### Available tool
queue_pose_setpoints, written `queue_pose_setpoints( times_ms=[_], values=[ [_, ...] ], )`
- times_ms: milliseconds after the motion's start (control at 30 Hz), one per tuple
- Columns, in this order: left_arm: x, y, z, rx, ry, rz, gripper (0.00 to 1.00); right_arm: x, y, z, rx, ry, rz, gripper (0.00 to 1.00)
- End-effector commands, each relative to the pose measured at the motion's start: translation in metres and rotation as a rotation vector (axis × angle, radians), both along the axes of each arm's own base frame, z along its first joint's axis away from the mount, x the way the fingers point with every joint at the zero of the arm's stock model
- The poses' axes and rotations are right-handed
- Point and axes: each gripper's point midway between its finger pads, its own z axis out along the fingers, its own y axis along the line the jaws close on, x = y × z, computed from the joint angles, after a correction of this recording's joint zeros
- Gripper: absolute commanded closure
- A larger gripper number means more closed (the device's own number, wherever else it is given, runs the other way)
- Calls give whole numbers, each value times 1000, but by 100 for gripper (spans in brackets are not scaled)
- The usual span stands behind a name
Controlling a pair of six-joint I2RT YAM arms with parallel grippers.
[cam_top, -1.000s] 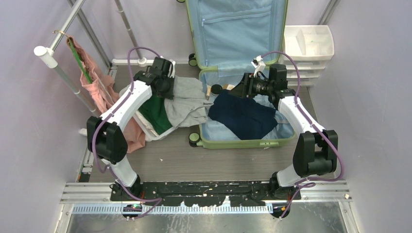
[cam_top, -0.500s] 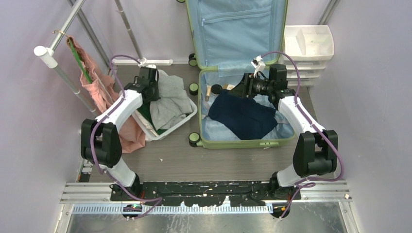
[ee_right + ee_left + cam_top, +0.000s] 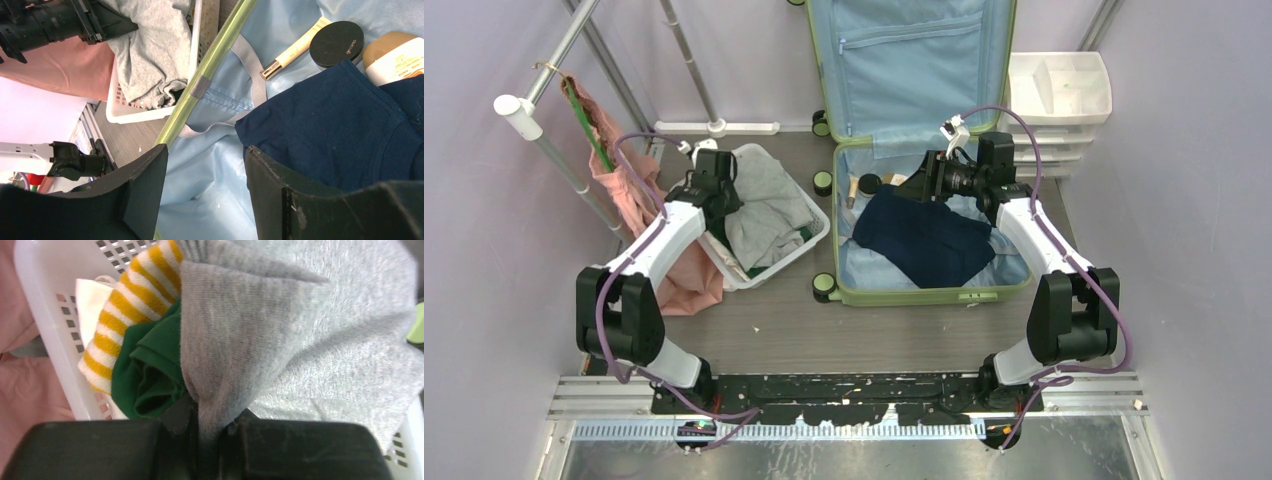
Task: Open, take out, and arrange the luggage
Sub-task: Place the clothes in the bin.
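The light-green luggage lies open, its lid with pale blue lining upright against the back wall. A navy garment lies in its lower half, also in the right wrist view. My left gripper is shut on a grey garment over the white mesh basket; the grey garment drapes into the basket. My right gripper is open and empty above the luggage's lining, at the navy garment's edge.
A green garment and a yellow-striped cloth lie in the basket. A black compact, a tube and a bottle lie in the luggage. A white drawer unit stands at the back right. A pink cloth hangs from a rack at the left.
My left gripper has carried the grey garment leftward from the luggage's edge to over the basket, where it now drapes. The right arm has not moved.
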Motion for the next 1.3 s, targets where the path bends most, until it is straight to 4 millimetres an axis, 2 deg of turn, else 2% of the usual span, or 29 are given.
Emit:
queue_pose_setpoints(
  times_ms=[0,67,133,200,267,400,500,600,700,867,967,1100,1267],
  values=[
    [2,24,35,-18,-114,190,86,5,5,19,16,-71,23,36],
    [-2,28,37,-16,-91,225,58,5,5,20,15,-74,23,36],
    [-3,24,52,-35,-91,210,41,5,5,20,13,-74,22,36],
    [-6,20,69,-55,-101,192,27,5,5,19,13,-73,22,36],
    [-10,18,90,-67,-125,167,23,5,5,19,13,-73,24,36],
    [-23,14,136,-84,-206,100,23,5,5,18,12,-70,23,35],
    [-31,-1,159,-105,-240,-26,37,5,6,17,11,-67,24,35],
    [-33,-18,164,-128,-234,-141,56,6,5,15,11,-63,23,35],
    [-26,-23,151,-133,-197,-165,69,6,5,14,10,-60,22,35],
    [-5,-20,108,-89,-95,-147,84,6,5,14,8,-62,23,35],
    [3,0,73,4,-4,-66,87,6,5,14,8,-61,23,35],
    [4,28,26,86,123,33,87,6,5,15,9,-63,24,35],
    [2,35,-20,72,231,37,86,5,6,14,10,-62,28,35]
  ],
)
